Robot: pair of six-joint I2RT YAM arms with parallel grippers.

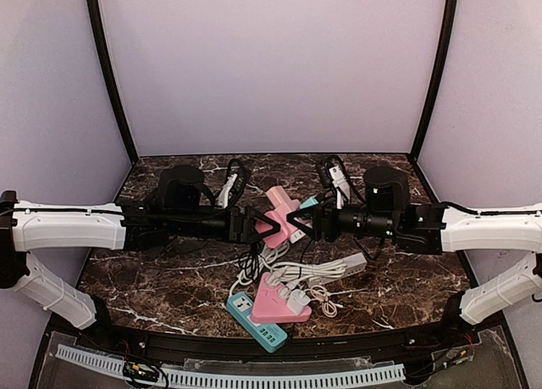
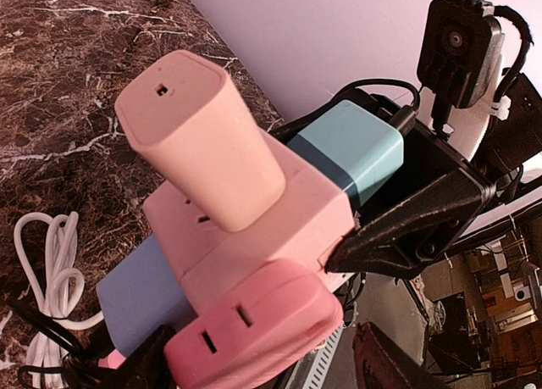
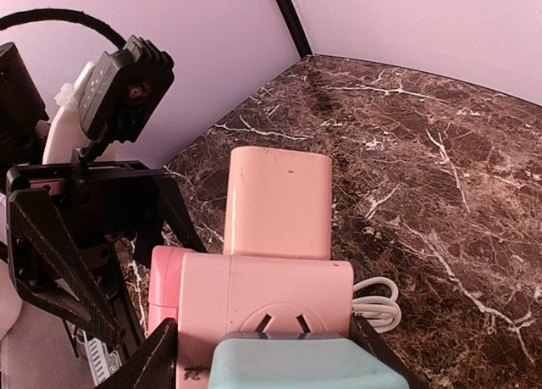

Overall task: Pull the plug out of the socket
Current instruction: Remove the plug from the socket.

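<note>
Right claw (image 3: 267, 359) is clamped on the pink socket, with the teal plug (image 3: 296, 370) seated in it — all aloft over the table (image 3: 423, 152). Left claw (image 2: 262, 355) is open around the pink plug on the socket's far side. With several plugs seated, a crooked pull could bind the pins, or drag the socket from the right grip — another plug (image 3: 279, 198) may loosen too.

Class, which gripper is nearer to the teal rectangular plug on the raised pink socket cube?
Right. The right gripper has its fingers either side of the teal rectangular plug; the left gripper is open at the far end of the pink socket cube.
</note>
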